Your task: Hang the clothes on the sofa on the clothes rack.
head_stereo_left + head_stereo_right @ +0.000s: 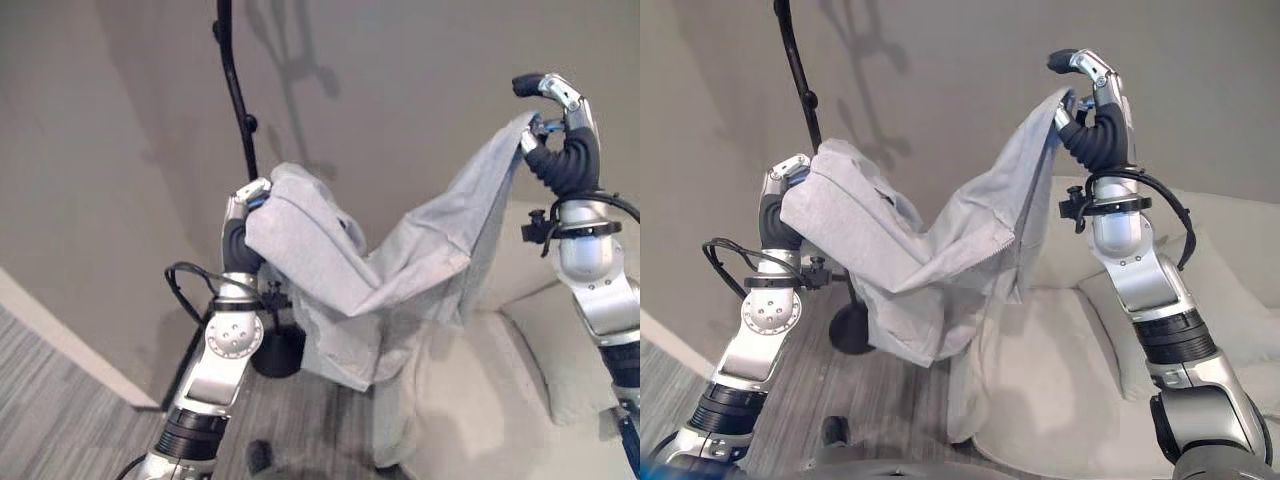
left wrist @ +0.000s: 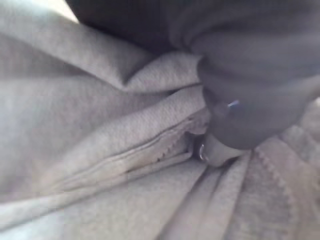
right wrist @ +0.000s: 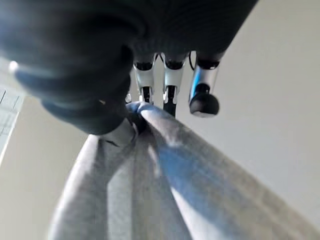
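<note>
Your right hand (image 1: 1095,105) pinches one edge of the grey garment (image 1: 930,260) between thumb and fingers (image 3: 170,90), lifted above the sofa (image 1: 1060,390). Your left hand (image 1: 245,205) is buried in its folds beside the clothes rack (image 1: 235,85); its fingers are closed on the cloth.

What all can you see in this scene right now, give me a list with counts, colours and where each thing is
Garment: one, light grey, held up in the air between both hands, its lower part hanging in front of the sofa.
Clothes rack: one, black pole with pegs, behind the left hand; its dark base on the floor.
Sofa: one, cream, lower right, with a cushion of the same colour.
Wall: beige, behind everything.
Floor: grey wood-look, lower left.
Left hand: raised, partly buried in the garment's cloth.
Right hand: raised higher, pinching the garment's edge.
</note>
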